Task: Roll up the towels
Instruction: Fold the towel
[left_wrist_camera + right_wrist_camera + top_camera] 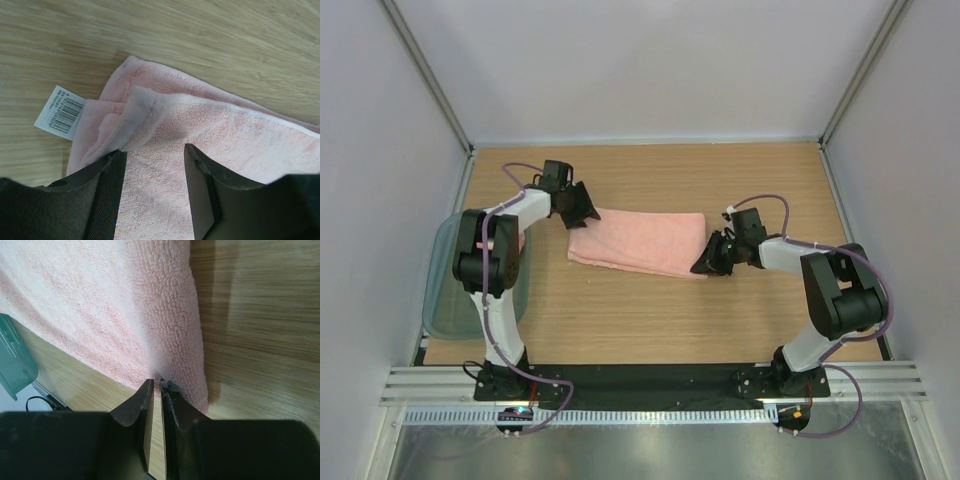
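One salmon-pink towel (640, 240) lies folded flat in the middle of the wooden table. My left gripper (582, 208) hovers at its far left end, open. In the left wrist view the left gripper (154, 150) has both fingers straddling bare terry, with a rumpled fold and a white barcode label (60, 110) just beyond the tips. My right gripper (708, 262) is at the towel's near right corner. In the right wrist view the right gripper (156, 382) has its jaws almost together, pinching the towel's (150, 305) thick edge at the tips.
A translucent grey-green tray (445, 290) sits at the left table edge beside the left arm; its corner (15, 360) shows in the right wrist view. A sliver of pink shows in it behind the arm. Grey walls enclose the table on three sides.
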Motion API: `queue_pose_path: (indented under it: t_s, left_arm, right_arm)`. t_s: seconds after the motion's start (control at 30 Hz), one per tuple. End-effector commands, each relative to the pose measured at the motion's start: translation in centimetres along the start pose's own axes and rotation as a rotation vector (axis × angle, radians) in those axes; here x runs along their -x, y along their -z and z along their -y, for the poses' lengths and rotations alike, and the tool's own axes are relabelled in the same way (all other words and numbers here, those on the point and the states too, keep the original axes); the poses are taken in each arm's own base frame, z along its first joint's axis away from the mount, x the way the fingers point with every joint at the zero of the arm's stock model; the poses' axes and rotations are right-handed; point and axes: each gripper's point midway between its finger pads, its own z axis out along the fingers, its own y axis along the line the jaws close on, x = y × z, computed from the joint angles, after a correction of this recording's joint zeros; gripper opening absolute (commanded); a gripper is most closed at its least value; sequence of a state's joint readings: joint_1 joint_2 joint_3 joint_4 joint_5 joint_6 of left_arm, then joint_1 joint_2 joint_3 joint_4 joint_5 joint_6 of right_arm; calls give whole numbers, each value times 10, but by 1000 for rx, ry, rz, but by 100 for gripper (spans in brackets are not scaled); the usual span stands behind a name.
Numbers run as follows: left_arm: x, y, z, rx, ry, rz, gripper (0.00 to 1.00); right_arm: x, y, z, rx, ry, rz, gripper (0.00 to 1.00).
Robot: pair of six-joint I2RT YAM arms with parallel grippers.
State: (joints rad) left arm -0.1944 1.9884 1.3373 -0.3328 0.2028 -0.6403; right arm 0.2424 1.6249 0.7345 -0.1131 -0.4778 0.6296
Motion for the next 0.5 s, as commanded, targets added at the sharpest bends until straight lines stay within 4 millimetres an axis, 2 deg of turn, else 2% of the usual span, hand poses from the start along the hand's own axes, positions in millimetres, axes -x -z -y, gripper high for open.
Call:
queue_pose_path:
  t_s: [0.0, 0.13, 0.2, 0.23, 0.27, 0.37, 0.43, 0.47]
  left_arm:
    - [11, -16, -24, 59, 14, 12, 52]
    - [17, -10, -21, 63, 11, 30, 54]
    - [28, 3, -18, 88, 1, 51, 58]
    - [43, 28, -4, 79, -14, 87, 66]
    - [43, 29, -3, 79, -14, 88, 66]
    - [50, 58, 5, 95, -32, 134, 70]
    - [48, 78, 10, 97, -49, 160, 68]
    - [42, 81, 13, 104, -64, 161, 68]
  right_arm:
    - [-9, 7, 33, -144, -4, -13, 19]
    - [-5, 8, 29, -137, 5, -16, 19]
    - [0, 12, 24, -138, 16, -7, 19]
    - [9, 22, 10, -116, 45, 5, 22]
    - [9, 22, 9, -115, 49, 4, 22]
    - [21, 37, -12, -84, 87, 29, 24]
    - [28, 48, -28, -52, 103, 41, 24]
    - [34, 54, -40, -25, 120, 55, 24]
